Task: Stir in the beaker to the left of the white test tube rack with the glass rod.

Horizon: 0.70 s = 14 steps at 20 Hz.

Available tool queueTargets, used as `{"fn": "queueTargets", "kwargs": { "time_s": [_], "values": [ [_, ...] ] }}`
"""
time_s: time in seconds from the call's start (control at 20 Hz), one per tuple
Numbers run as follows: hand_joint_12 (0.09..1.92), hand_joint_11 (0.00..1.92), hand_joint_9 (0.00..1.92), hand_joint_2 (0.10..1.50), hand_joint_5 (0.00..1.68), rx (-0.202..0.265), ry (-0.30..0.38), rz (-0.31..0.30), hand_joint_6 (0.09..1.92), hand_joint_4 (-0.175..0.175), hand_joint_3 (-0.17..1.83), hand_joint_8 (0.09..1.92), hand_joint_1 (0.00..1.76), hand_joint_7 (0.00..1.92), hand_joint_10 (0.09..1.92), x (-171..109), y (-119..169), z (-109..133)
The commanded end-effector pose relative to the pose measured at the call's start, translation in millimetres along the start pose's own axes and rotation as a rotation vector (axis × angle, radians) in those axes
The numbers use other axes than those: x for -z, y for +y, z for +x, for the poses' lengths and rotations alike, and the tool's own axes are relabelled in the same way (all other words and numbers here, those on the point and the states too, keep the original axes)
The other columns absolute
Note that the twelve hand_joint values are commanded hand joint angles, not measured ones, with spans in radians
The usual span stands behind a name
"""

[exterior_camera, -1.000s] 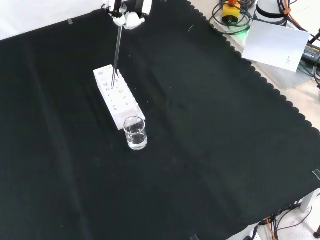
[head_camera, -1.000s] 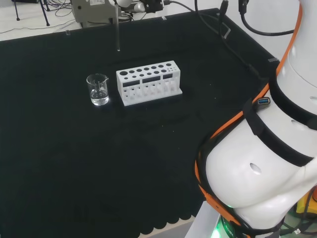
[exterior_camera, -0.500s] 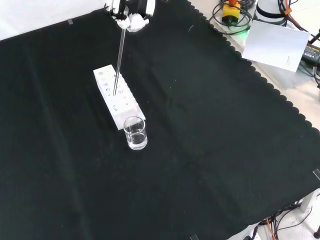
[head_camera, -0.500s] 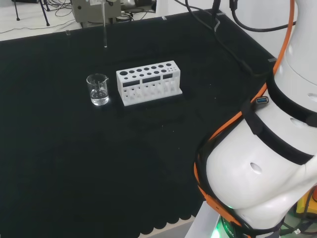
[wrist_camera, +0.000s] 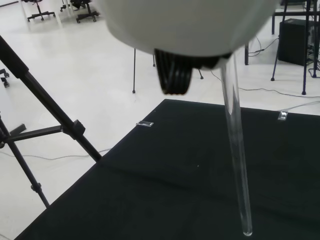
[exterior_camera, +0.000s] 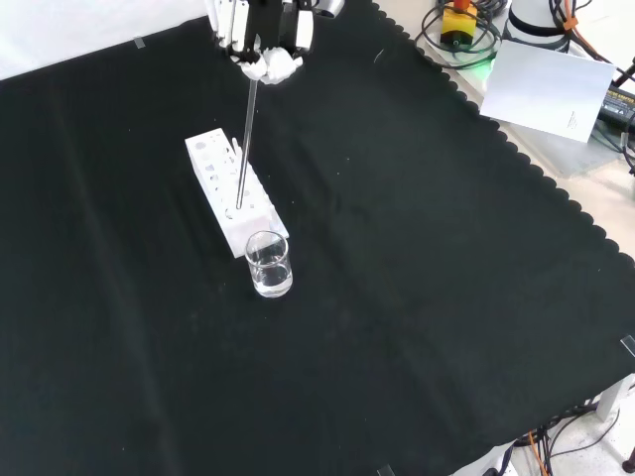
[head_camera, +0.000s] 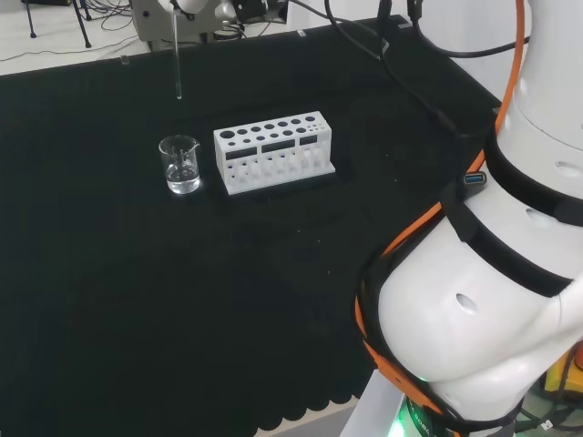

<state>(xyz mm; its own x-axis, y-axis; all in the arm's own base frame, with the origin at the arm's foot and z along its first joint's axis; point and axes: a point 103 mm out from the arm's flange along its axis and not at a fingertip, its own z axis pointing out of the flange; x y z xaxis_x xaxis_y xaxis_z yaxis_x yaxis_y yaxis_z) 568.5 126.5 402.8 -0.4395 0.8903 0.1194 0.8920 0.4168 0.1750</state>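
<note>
Gripping the glass rod [exterior_camera: 244,149] upright, my hand [exterior_camera: 260,52] may lower it off-centre and knock over the beaker [exterior_camera: 269,264].

The head view looks from behind and above the arm's base, over its white links [head_camera: 474,300], across the table [head_camera: 109,300]. The front view faces in from the head view's left side, looking steeply down. Both take in the white test tube rack [head_camera: 273,150] and beaker [head_camera: 180,164]. The wrist view sits close under the hand [wrist_camera: 190,25], looking along the glass rod [wrist_camera: 237,160].
</note>
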Motion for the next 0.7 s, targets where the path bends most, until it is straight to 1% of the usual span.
{"fn": "queueTargets", "kwargs": {
  "time_s": [0.05, 0.3, 0.5, 0.7],
  "values": [
    [0.83, 1.72, 1.65, 0.47, 1.26, 0.038, 0.005, 0.037, 0.72, -0.175, 1.08, 1.24, 1.32, 1.21, 1.02, -25.7, 6.5, 6.1],
    [0.83, 1.72, 1.65, 0.47, 1.26, 0.064, 0.008, 0.047, 0.72, -0.175, 1.08, 1.24, 1.32, 1.21, 1.02, -40.2, 6.1, 12.7],
    [0.83, 1.72, 1.65, 0.47, 1.26, 0.074, 0.008, 0.064, 0.71, -0.175, 1.08, 1.24, 1.32, 1.21, 1.02, -49.3, 8.6, 14.5],
    [0.83, 1.72, 1.65, 0.47, 1.26, 0.074, 0.008, 0.077, 0.71, -0.175, 1.08, 1.24, 1.32, 1.21, 1.02, -53.7, 10.2, 11.5]
  ]
}}
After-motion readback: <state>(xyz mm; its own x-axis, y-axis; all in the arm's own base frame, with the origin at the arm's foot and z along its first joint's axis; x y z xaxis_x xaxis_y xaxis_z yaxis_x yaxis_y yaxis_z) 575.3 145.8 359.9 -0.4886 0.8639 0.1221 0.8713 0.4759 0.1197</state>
